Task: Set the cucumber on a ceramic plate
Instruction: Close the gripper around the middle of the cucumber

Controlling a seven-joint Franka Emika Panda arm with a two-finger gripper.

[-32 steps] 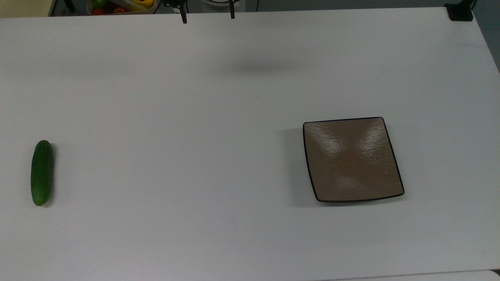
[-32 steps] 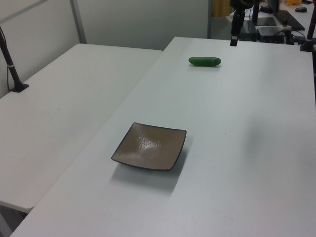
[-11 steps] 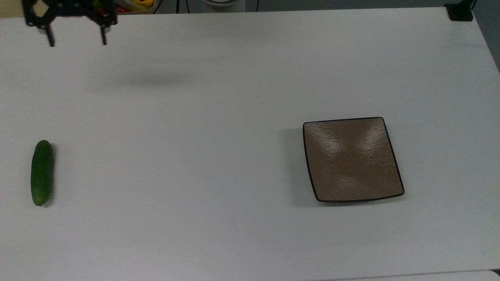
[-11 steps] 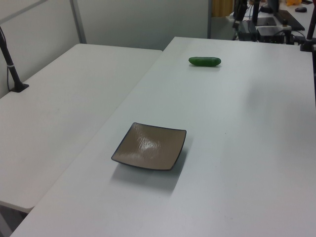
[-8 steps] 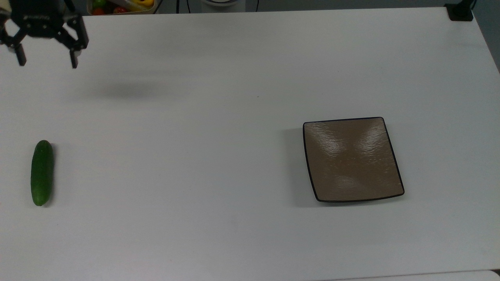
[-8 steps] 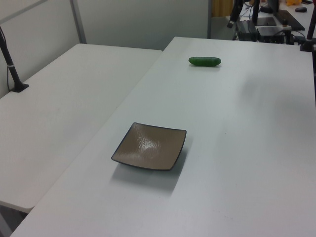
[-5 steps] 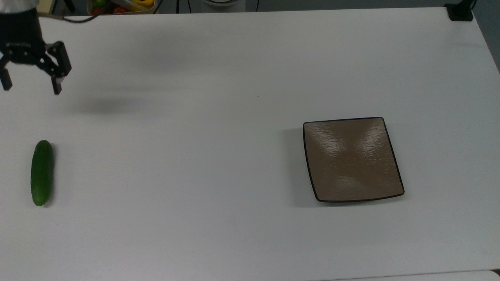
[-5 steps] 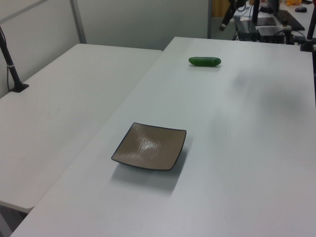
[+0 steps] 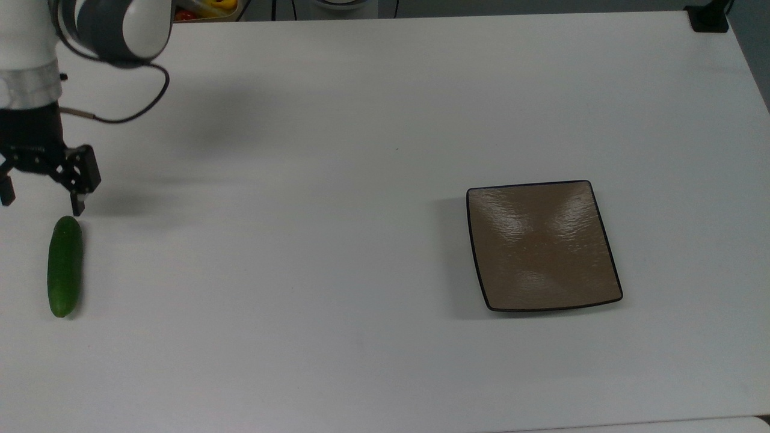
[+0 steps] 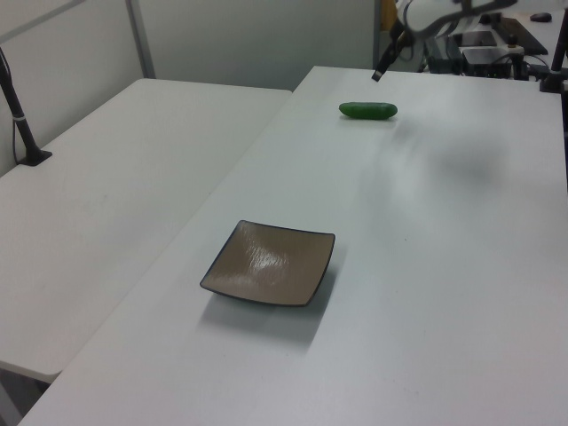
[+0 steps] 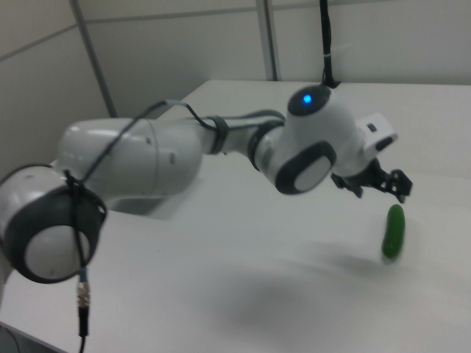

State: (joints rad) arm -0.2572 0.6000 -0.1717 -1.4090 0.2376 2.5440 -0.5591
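Top view: the gripper [image 9: 41, 203] hangs at the top view's far left, carried by the white arm [image 9: 27, 54] that enters from the upper left corner. Its two black fingers point down toward the white counter [image 9: 337, 180] and are spread wide apart, with nothing between them. The cucumber [image 9: 65, 266] lies flat on the counter just below the gripper in this view, lengthwise up and down, its upper end close under the gripper's right finger and not touching it. The ceramic plate [image 9: 543, 245], brown with a thin black rim, sits well apart from the gripper toward the top view's right. It carries nothing.

Left view: the gripper [image 10: 380, 69] appears at the far end of the counter [image 10: 426, 266], above and slightly to the left view's right of the cucumber's middle. The cucumber rests on the counter beneath it. The ceramic plate [image 10: 271, 263] stands much nearer the camera, well apart from the gripper.

Right view: the arm [image 11: 191, 154] reaches across toward the right view's right. The gripper [image 11: 379, 184] is held just above the cucumber [image 11: 394, 231], which lies on the counter [image 11: 221, 257] directly below and slightly right of it, untouched.
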